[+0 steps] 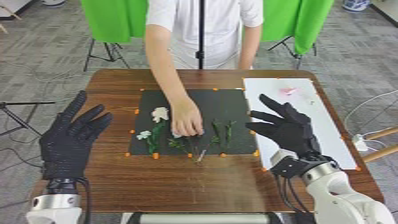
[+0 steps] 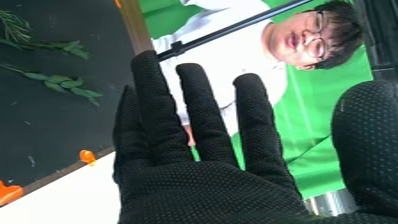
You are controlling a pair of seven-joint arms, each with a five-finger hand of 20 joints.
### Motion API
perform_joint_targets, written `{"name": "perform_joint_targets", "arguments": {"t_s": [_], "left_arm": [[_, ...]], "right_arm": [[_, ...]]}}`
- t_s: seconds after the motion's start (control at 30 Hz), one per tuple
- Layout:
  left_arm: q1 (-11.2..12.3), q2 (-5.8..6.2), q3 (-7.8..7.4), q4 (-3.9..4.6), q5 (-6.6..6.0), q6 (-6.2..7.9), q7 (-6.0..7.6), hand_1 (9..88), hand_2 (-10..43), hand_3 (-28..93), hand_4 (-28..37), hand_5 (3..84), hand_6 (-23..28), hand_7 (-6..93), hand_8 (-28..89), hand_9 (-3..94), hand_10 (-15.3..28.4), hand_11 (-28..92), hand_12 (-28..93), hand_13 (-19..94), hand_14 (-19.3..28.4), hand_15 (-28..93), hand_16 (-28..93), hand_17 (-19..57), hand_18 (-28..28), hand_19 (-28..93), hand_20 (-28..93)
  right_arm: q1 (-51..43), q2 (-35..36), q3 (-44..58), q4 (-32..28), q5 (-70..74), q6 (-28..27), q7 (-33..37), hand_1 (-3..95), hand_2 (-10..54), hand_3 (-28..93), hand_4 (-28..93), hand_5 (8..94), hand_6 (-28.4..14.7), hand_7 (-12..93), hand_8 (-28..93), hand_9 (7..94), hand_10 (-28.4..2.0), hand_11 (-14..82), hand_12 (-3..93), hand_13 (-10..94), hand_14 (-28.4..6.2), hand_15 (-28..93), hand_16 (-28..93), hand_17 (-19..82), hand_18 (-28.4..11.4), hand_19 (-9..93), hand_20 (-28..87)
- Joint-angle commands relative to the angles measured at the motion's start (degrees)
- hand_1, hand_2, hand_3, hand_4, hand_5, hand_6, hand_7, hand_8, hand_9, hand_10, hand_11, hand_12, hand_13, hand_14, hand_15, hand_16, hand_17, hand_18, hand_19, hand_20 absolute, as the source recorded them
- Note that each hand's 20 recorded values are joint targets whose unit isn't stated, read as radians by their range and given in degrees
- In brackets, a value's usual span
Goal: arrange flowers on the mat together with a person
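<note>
Right hand (image 1: 291, 134) is hanging just right of the black mat (image 1: 227, 104), fingers spread; left hand (image 1: 67, 147) is chilling left of it, spread far less. Person's hand (image 1: 187, 119) is reaching mid-mat, white flowers (image 1: 160, 114) are lying mat-left.

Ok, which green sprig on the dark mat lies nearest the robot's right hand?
The rightmost sprig in the head view, on the side toward the right hand; its similar neighbour lies between it and the person's hand.
</note>
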Motion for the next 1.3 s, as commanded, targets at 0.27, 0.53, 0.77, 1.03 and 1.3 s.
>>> {"name": "perform_joint_targets", "arguments": {"t_s": [0.27, 0.53, 0.77, 1.03, 1.3], "left_arm": [[0.6, -0.34, 0.21, -0.14, -0.44, 0.53, -0.19, 19.3, 9.1, 76, -28.3, 33.5, 6.8, 10.4, -10, 36.1, 20.4, 23, 10, 30, 27.6, 49, -10, -4.3, 28.4, 70, -4], [0.5, -0.20, 0.39, -0.06, -0.61, 0.64, -0.03, 19.3, 9.2, 76, -28.3, 33.5, 6.9, 10.5, -10, 36.2, 20.6, 23, 10, 30, 27.6, 48, -10, -4.4, 28.2, 70, -5], [0.6, -0.49, 0.21, -0.25, -0.40, 0.68, -0.59, 19.4, 9.2, 76, -28.3, 33.6, 6.9, 10.6, -10, 36.3, 20.6, 23, 10, 30, 27.6, 48, -10, -4.6, 28.2, 70, -5], [0.6, 0.20, 0.70, -0.45, -0.78, 1.38, 0.30, 19.6, 9.2, 76, -28.3, 33.6, 7.1, 10.7, -10, 36.3, 20.6, 23, 10, 30, 27.5, 48, -10, -4.7, 28.1, 70, -5], [0.5, 0.63, 1.05, -0.51, -1.02, 1.81, 0.84, 19.8, 9.1, 76, -28.3, 33.8, 7.3, 10.5, -10, 36.2, 20.7, 23, 10, 30, 27.5, 49, -10, -4.6, 28.1, 70, -5]], "right_arm": [[0.5, -0.2, -0.4, 0.5, -0.8, 0.7, 0.5, 14.4, 5.5, 78, -28, 39.9, 1.1, 11, -12, 47.4, -18.0, 11.4, 11.9, 40, -21.2, 32, 13, 3, -19.5, 44, 16], [1.3, 1.1, -0.3, 0.9, -2.9, 1.2, 0.6, 14.5, 5.6, 78, -28, 39.9, 1.2, 11, -12, 47.6, -18.1, 11.6, 11.9, 40, -21.2, 33, 12, 3, -19.5, 44, 16], [3.9, 5.3, 0.4, 1.9, -11.7, 5.2, 1.3, 14.9, 5.4, 79, -28, 39.7, 1.1, 11, -12, 48.6, -18.5, 13.2, 12.2, 42, -21.1, 36, 12, 3, -19.5, 47, 17], [9.6, 12.6, 0.9, 5.3, -27.2, 12.8, 7.4, 16.9, 4.8, 80, -28, 39.6, 1.0, 11, -12, 51.9, -19.6, 16.6, 12.2, 46, -21.1, 44, 10, 7, -20.3, 53, 17], [21.1, 23.0, -7.8, 11.8, -45.1, 23.6, 23.9, 21.4, 3.3, 77, -28, 40.7, 1.3, 12, -13, 61.3, -19.8, 23.8, 12.6, 58, -18.2, 57, 7, 13, -21.4, 64, 15]]}}
